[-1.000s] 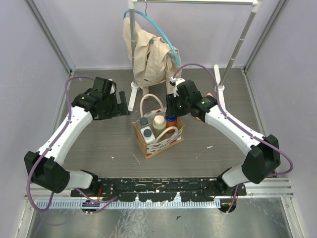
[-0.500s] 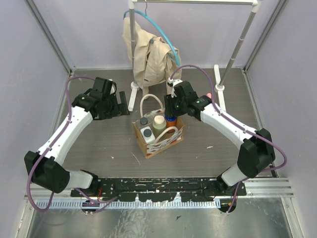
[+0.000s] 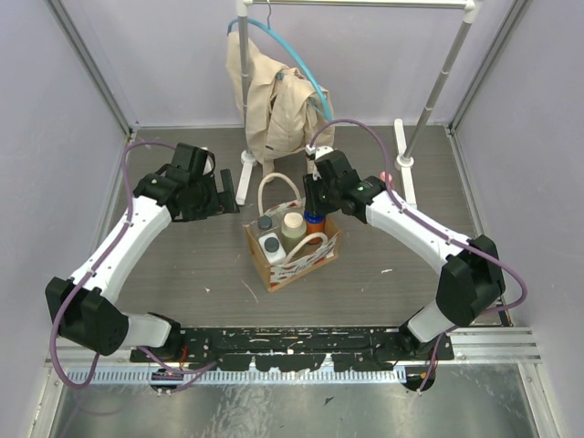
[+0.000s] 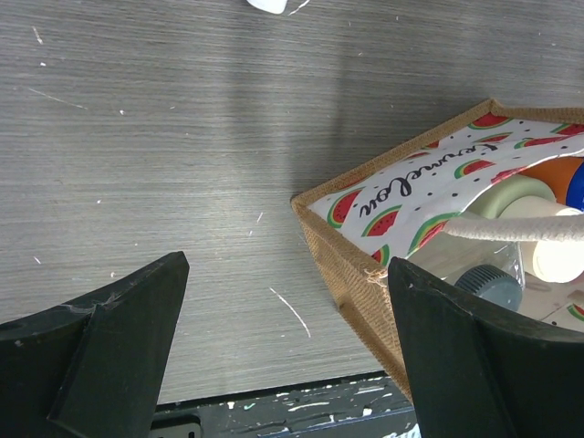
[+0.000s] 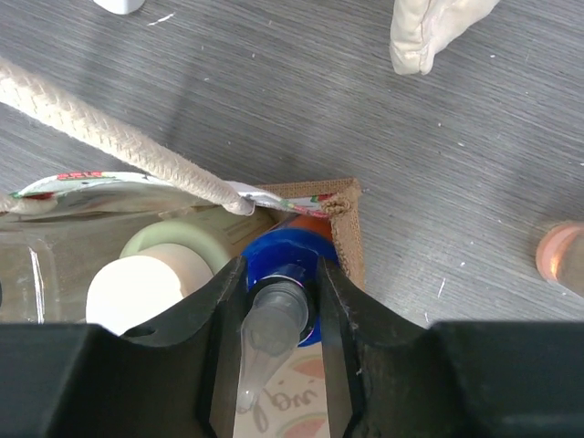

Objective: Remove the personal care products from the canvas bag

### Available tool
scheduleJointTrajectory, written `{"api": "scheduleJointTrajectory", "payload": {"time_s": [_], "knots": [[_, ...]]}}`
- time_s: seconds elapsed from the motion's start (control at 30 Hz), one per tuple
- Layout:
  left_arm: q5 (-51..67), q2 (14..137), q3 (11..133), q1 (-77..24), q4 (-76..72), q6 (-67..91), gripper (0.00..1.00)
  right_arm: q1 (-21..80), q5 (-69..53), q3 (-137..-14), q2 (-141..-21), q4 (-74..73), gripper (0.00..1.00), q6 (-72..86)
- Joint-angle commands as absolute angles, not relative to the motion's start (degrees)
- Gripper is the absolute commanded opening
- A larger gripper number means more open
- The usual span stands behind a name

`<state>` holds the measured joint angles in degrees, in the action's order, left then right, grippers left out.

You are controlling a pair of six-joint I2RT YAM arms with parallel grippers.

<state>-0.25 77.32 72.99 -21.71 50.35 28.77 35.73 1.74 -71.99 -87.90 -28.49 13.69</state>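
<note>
On the grey table (image 3: pixel 182 265) the canvas bag (image 3: pixel 306 258) stands upright between the arms, the left gripper (image 4: pixel 285 301) gaping wide beside it, the right gripper (image 5: pixel 278 301) clamped on the clear nozzle of the blue-capped orange bottle (image 5: pixel 274 254), which sits in the bag's corner.

Blue-capped orange bottle (image 5: pixel 283 251) mostly hidden inside the canvas bag (image 5: pixel 348 233); peach bottle (image 5: pixel 561 257) blurred, cut off at the edge.
</note>
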Motion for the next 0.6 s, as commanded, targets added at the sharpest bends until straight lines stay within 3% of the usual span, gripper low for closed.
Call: {"api": "scheduleJointTrajectory", "payload": {"time_s": [0.0, 0.57], "knots": [[0.5, 77.1, 72.3, -21.9, 49.4, 28.7, 0.98, 37.5, 5.7, -75.6, -86.9, -34.0, 0.17, 13.2], [0.7, 77.1, 72.1, -21.9, 49.2, 28.8, 0.98, 38.4, 16.4, -102.5, -86.2, -46.8, 0.15, 7.1]]}}
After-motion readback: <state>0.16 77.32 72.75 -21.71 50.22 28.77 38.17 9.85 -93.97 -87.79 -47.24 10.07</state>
